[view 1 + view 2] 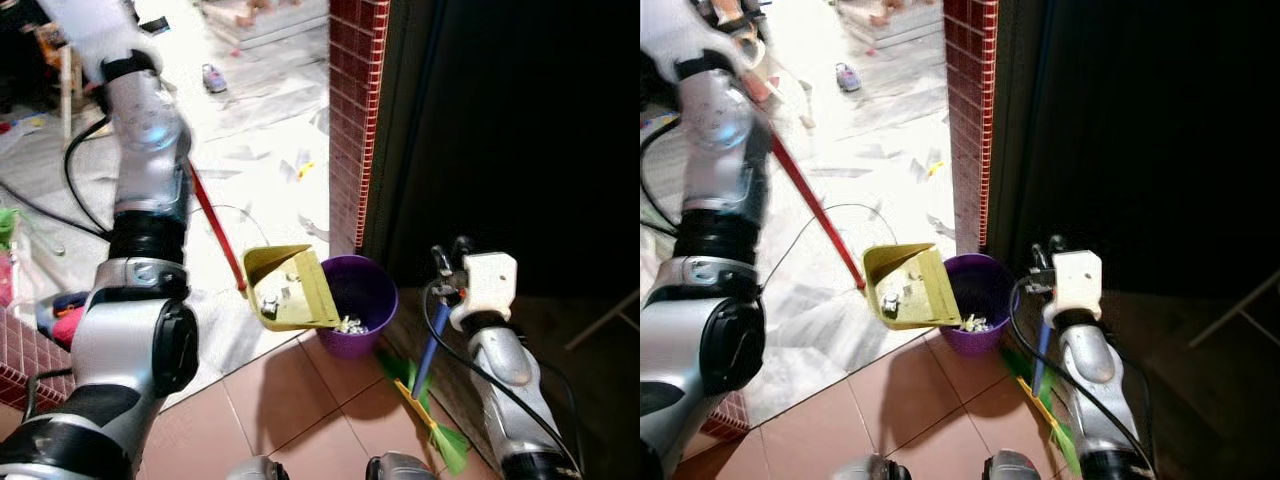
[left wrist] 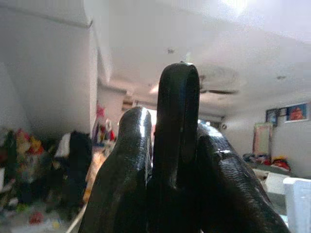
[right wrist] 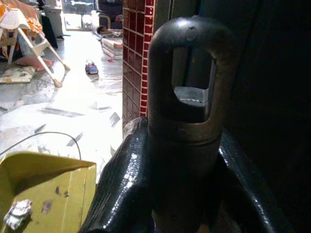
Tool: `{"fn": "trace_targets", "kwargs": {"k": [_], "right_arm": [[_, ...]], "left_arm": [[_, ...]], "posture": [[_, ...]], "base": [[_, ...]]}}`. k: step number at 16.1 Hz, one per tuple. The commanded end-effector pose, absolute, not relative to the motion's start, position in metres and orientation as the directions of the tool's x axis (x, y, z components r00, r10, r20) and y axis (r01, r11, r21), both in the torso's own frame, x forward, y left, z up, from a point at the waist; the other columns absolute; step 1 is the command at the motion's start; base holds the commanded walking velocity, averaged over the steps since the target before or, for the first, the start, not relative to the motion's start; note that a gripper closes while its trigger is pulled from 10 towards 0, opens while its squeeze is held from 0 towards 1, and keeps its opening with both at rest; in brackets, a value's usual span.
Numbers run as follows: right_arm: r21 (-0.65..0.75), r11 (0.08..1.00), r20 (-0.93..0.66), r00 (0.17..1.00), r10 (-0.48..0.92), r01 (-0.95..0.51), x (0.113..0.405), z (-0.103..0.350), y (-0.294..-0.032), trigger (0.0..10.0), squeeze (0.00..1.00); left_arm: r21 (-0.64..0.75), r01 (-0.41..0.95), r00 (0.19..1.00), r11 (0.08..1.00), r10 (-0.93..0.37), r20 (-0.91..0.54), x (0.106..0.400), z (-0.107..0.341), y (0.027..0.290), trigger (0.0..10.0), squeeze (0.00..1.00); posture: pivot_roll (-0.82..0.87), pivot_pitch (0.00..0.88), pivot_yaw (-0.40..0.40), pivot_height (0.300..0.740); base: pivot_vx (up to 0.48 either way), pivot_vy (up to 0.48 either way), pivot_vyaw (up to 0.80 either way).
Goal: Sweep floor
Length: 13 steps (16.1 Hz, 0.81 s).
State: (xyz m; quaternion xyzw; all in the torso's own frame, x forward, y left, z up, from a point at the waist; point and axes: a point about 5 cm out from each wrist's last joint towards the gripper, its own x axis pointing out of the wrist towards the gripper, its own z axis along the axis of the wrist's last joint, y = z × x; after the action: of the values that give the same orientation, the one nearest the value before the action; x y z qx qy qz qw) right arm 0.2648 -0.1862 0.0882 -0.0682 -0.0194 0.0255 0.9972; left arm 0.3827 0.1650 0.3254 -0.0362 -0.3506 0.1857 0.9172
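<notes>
A yellow dustpan [image 1: 290,290] on a long red handle [image 1: 215,225] hangs tilted over a purple bin [image 1: 365,300], with bits of litter still on its tray. More litter lies inside the bin. My raised left gripper [image 2: 177,141] is shut on the handle's black top end. Down at the right, my right gripper [image 3: 182,160] is shut on the looped top of the broom's blue handle [image 1: 432,345]. The broom's green bristles [image 1: 445,440] rest on the brown tiles beside the bin.
A red-tiled pillar [image 1: 350,120] stands just behind the bin, with a dark room [image 1: 520,130] to its right. Paper scraps [image 1: 300,165] and a black cable [image 1: 80,190] lie on the marble floor. A low red-tiled wall [image 1: 20,350] is at my left.
</notes>
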Motion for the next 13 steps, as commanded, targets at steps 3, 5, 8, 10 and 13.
{"fn": "trace_targets", "kwargs": {"k": [3,5,8,10,13], "right_arm": [[-0.134,0.991,0.012,0.999,0.032,-0.030,0.254,0.089,-0.191,10.0,0.00],[-0.137,0.991,0.012,1.000,0.007,-0.005,0.248,0.090,-0.195,10.0,0.00],[-0.131,0.991,0.002,1.000,-0.030,0.030,0.238,0.089,-0.196,10.0,0.00],[-0.120,0.992,0.001,0.999,-0.043,0.042,0.238,0.088,-0.193,10.0,0.00],[-0.114,0.992,0.006,0.999,-0.044,0.044,0.237,0.091,-0.190,10.0,0.00]], "left_arm": [[-0.184,-0.269,0.591,0.945,0.313,0.744,0.377,0.354,0.144,10.0,0.00],[-0.136,-0.239,0.564,0.961,0.251,0.786,0.375,0.361,0.132,10.0,0.00],[-0.074,-0.119,0.551,0.990,0.128,0.824,0.373,0.366,0.101,10.0,0.00],[-0.022,-0.010,0.534,1.000,0.024,0.845,0.368,0.364,0.072,10.0,0.00],[0.031,0.105,0.492,0.994,-0.079,0.867,0.355,0.356,0.038,10.0,0.00]], "posture": [[-0.28,0.000,0.130,0.740],[-0.31,0.000,0.153,0.740],[-0.31,0.000,0.189,0.740],[-0.30,0.000,0.206,0.740],[-0.31,0.000,0.211,0.740]], "base": [[0.000,0.000,0.00],[0.000,0.000,0.00],[0.000,0.000,0.00],[0.000,0.000,0.00],[0.000,0.000,0.00]]}}
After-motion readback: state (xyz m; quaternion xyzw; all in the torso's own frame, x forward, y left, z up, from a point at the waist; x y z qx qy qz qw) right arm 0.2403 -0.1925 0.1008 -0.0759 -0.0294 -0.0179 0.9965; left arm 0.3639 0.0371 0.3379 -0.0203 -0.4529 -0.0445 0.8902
